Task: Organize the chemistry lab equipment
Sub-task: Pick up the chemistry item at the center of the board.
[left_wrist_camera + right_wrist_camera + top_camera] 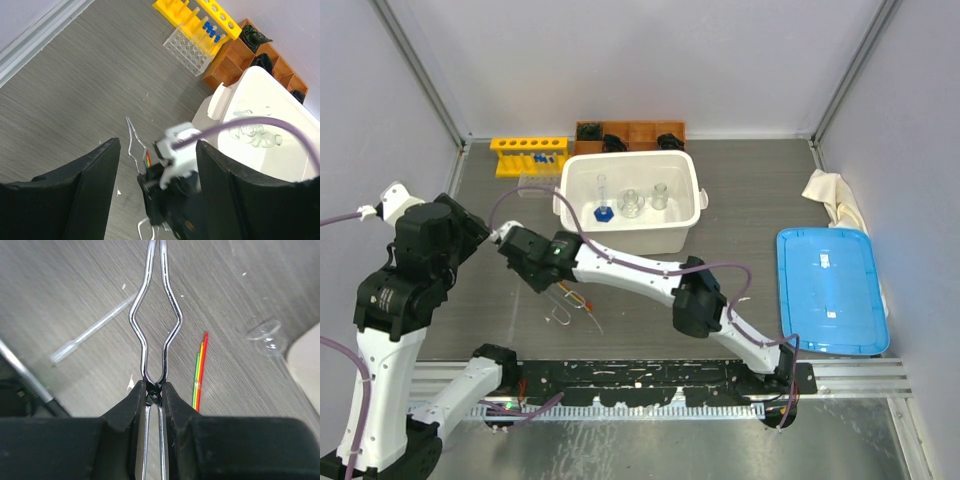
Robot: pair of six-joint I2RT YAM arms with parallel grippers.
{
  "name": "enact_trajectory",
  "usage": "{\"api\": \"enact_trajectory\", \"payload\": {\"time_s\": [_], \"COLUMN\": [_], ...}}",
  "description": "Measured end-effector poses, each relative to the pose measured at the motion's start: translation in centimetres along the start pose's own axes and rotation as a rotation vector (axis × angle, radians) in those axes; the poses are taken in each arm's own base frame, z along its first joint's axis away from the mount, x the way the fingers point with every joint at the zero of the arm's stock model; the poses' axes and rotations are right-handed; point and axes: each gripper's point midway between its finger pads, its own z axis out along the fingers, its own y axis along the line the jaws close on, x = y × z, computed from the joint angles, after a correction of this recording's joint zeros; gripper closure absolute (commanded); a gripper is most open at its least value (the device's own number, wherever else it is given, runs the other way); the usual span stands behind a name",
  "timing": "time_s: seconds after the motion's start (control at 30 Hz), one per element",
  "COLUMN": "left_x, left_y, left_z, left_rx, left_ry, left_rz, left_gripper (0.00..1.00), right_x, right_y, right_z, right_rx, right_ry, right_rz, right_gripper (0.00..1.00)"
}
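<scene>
My right gripper [154, 390] is shut on the metal tongs [155, 315] at their pivot, low over the table; in the top view it [550, 278] is left of centre, with the tongs [560, 305] beside it. A thin red-orange stick [201, 367] lies just right of the tongs. A clear dropper tube [90, 335] lies to the left and a small glass flask [267, 335] to the right. My left gripper [157, 145] is open and empty above the right gripper. The yellow rack [528, 152] holds blue-capped tubes [545, 158].
A white bin [682, 225] holds small glass flasks [632, 203] and a blue-based graduated cylinder [604, 212]. A clear tube rack [535, 186] and a brown wooden organiser [630, 132] stand at the back. A blue lid [830, 290] and a white cloth [835, 198] are at the right.
</scene>
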Motion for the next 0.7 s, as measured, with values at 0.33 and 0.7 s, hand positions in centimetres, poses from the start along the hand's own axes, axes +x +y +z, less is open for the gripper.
{"api": "enact_trajectory", "payload": {"time_s": [0.33,0.7], "left_x": [-0.2,0.3], "left_y": [-3.4,-7.6], "left_z": [2.8,6.9], "left_rx": [0.038,0.073], "left_ry": [0.013,0.046], "left_rz": [0.002,0.014], "left_gripper": [0.36,0.36], "right_x": [-5.3,-3.9], "right_y": [-5.7,-19.5], "right_z": [-15.3,-21.8], "right_rx": [0.010,0.212], "right_ry": [-0.137,-0.148], "right_rz": [0.063,0.149], "right_gripper": [0.99,0.99]}}
